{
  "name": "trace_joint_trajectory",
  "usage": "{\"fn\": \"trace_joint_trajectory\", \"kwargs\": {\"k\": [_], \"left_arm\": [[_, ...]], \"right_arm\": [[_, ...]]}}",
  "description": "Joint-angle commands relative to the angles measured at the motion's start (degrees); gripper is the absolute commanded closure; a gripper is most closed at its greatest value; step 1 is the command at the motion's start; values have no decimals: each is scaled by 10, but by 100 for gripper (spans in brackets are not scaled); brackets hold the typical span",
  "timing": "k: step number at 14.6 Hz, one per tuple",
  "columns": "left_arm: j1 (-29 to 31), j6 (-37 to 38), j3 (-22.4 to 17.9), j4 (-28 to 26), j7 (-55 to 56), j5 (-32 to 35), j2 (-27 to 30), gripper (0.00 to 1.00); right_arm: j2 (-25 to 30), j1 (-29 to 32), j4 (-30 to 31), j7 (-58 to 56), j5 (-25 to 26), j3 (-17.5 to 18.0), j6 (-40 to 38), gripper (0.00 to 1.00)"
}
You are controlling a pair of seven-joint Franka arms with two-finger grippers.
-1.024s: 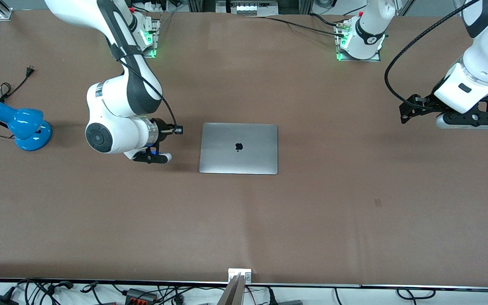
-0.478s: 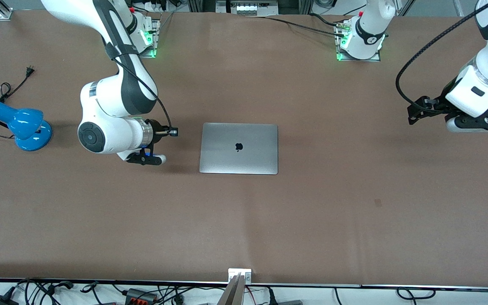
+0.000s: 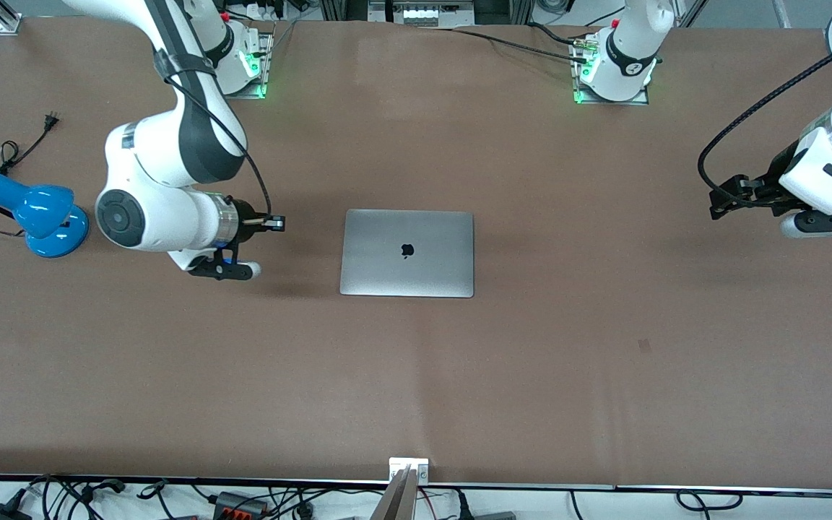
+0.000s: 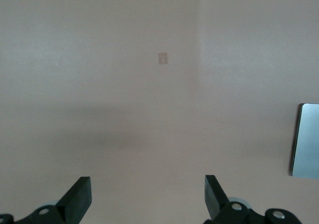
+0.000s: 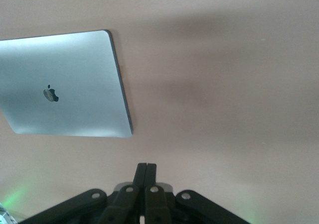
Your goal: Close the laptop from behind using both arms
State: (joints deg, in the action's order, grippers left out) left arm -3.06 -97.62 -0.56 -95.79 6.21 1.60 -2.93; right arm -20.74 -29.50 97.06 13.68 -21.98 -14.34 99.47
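Note:
The laptop lies shut and flat in the middle of the brown table, silver lid up with the black apple logo showing. It also shows in the right wrist view, and its edge shows in the left wrist view. My right gripper is shut and empty, apart from the laptop, toward the right arm's end of the table; its fingers are pressed together. My left gripper is open and empty, up over bare table toward the left arm's end; its fingers stand wide apart.
A blue desk lamp with a black cord and plug lies at the right arm's end of the table. A small dark mark sits on the cloth. Cables and plugs lie along the table edge nearest the front camera.
Both arms have drawn away from the shut laptop, the right gripper toward the lamp's end, the left gripper toward its own end of the table. The laptop has not moved.

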Motion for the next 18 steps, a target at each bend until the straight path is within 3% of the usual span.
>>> {"fn": "trace_joint_trajectory", "kwargs": {"k": [1, 4, 7, 10, 12, 17, 18], "left_arm": [[7, 9, 0, 19, -15, -12, -9, 0], [8, 10, 3, 20, -15, -11, -9, 0], [8, 16, 4, 20, -15, -11, -7, 0], [9, 3, 3, 20, -15, -12, -9, 0], [8, 6, 2, 20, -15, -11, -8, 0], [16, 11, 3, 16, -15, -18, -2, 0], [16, 13, 6, 16, -15, -18, 2, 0]], "right_arm": [[36, -1, 1, -4, 32, -16, -22, 100], [67, -1, -23, -5, 59, -35, -59, 100], [69, 1, -111, -17, 118, -50, -157, 100], [69, 4, -162, -55, 121, -88, -213, 100], [69, 1, -166, -80, 135, -107, -235, 100], [75, 3, -166, -107, 165, -104, -251, 100], [75, 4, -166, -130, 167, -105, -250, 95]]}}
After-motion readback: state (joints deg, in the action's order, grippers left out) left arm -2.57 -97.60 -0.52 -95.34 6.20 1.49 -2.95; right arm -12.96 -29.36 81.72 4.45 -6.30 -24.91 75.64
